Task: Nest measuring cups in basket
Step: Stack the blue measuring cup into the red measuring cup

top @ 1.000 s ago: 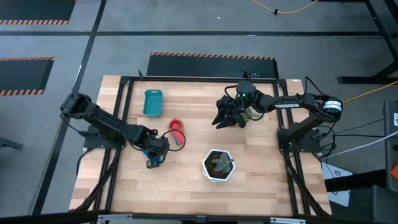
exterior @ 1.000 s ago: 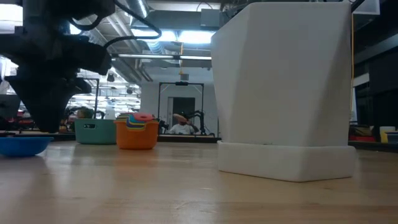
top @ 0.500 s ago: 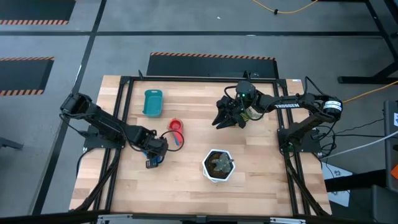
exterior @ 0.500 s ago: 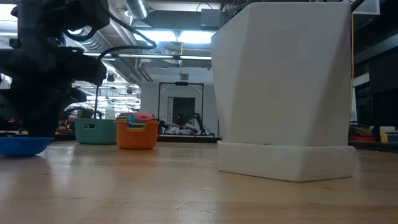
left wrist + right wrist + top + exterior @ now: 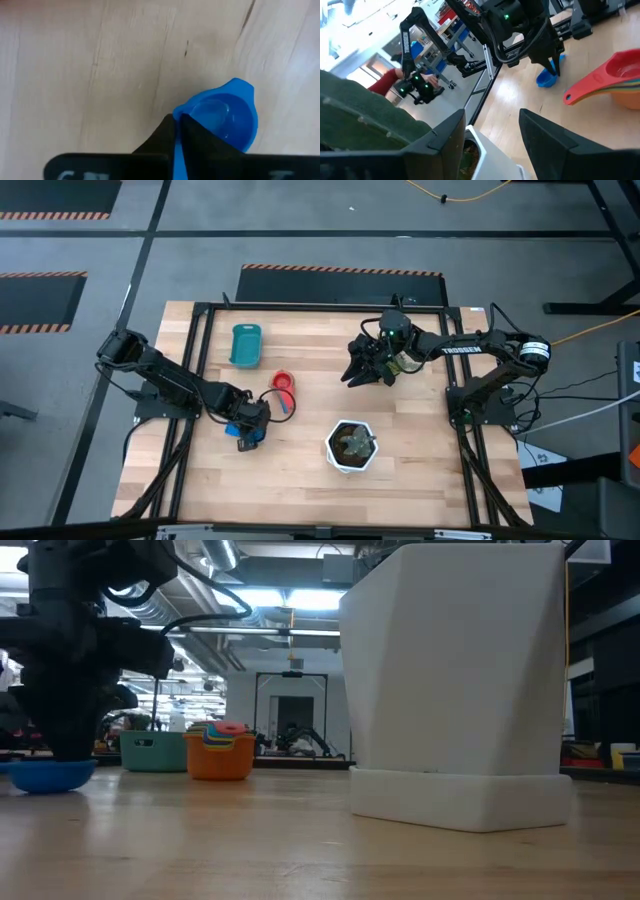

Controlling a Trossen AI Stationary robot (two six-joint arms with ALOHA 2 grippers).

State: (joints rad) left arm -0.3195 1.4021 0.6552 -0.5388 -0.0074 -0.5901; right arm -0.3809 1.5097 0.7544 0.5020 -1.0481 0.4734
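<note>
The left arm reaches in low across the wooden table (image 5: pixel 300 480) from the near-left side, its forearm nearly flat and its wrist bent down. The left gripper (image 5: pixel 247 432) points straight down at the board, and in the left wrist view its 2 dark fingers (image 5: pixel 165 142) are pressed together on the rim of the light blue measuring cup (image 5: pixel 222 117). The low view shows that cup (image 5: pixel 45 775) resting on the table under the gripper (image 5: pixel 62 745), so the grip is clenched on its edge with the bowl still down on the wood.

Taking the white hexagonal plant pot (image 5: pixel 351 445) as the landmark, the blue cup lies well to the left of the pot, at about the same depth. The stack of nested cups (image 5: pixel 284 392), red on top with its handle sticking out and an orange one at the bottom (image 5: pixel 219 752), sits between the left gripper and the pot, a little farther back. The teal basket (image 5: pixel 246 344) stands farther back and left of the pot, well apart from the stack and from the blue cup.

The right arm waits behind and to the right of the pot, and the right gripper (image 5: pixel 367 370) hangs above the table with its fingers (image 5: pixel 546 135) spread and holding nothing.
</note>
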